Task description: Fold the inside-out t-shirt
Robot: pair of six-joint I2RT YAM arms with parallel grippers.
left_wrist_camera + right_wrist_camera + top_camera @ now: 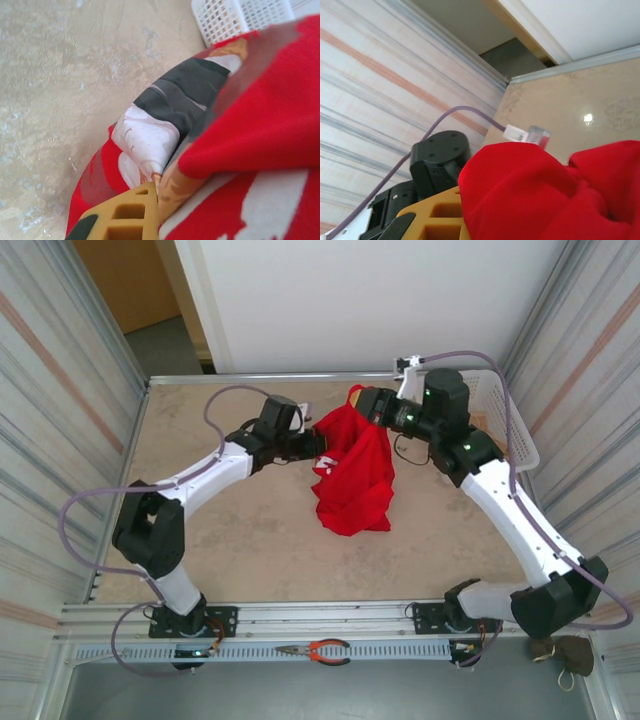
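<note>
My left gripper (322,446) and right gripper (363,406) are both clamped on the red t-shirt (352,480) (bunched, far centre). Lower end touches the tabletop (250,540).

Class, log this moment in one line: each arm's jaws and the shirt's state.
left arm: jaws shut on t-shirt | right arm: jaws shut on t-shirt | t-shirt: bunched, raised, not folded

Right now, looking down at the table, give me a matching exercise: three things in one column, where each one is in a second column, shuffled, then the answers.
Things:
1. t-shirt
2. basket
3. pliers

Places:
A. lying on the front rail
B. gripped by the left hand and right hand over the table
C. at the table's far right corner

Pairs: 1-B, 2-C, 3-A
</note>
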